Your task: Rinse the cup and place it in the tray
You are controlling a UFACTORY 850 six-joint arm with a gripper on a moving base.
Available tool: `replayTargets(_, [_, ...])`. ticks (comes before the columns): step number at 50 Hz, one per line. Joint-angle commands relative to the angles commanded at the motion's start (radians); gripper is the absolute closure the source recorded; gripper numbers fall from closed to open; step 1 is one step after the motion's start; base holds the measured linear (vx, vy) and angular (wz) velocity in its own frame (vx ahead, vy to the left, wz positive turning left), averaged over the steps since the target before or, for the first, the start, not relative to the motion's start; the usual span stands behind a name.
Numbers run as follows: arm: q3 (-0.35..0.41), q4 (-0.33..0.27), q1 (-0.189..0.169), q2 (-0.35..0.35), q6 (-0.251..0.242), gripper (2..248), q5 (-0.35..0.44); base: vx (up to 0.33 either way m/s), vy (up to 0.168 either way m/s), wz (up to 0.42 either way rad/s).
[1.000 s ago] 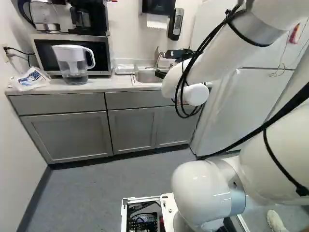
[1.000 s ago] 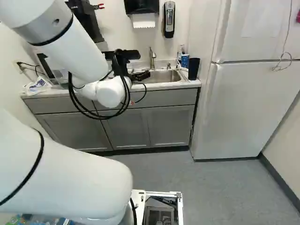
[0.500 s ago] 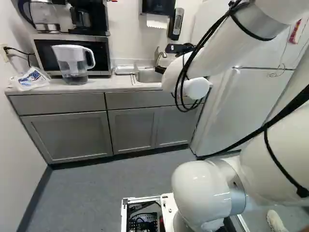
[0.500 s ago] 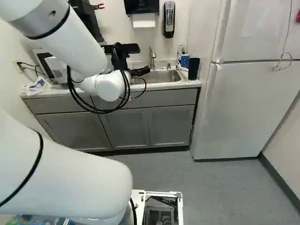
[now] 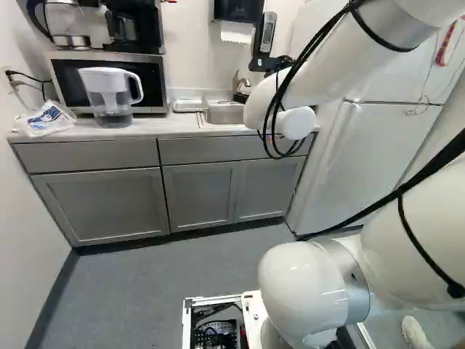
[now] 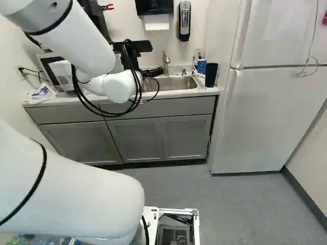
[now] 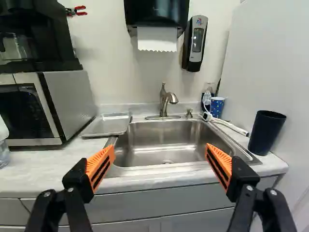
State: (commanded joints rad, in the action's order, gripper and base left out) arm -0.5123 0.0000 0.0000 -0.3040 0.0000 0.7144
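Observation:
In the right base view my gripper shows in part, in front of the sink's far left part. Seen from the wrist, the gripper stands wide open with nothing between its orange pads. Ahead of it lies the bare sink basin, with the faucet behind. The metal tray rests flat on the counter, left of the sink. Two cups stand upright at the sink's other side: a dark blue cup near the counter's end and a blue dotted cup farther back.
A microwave and a water pitcher stand left of the tray. Beside the dotted cup are a clear bottle and a white hose-like item. The counter edge runs below the gripper; a fridge stands to the right.
My gripper and forearm end have risen, and the fingers sit higher against the sink and faucet in both base views. The base, cups and tray have not shifted.

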Motion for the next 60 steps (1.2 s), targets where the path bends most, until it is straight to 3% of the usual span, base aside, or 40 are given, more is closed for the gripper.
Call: replayTargets(60, [-0.135, 0.000, 0.000, 0.010, 0.000, 3, -0.120, 0.000, 0.000, 0.000])
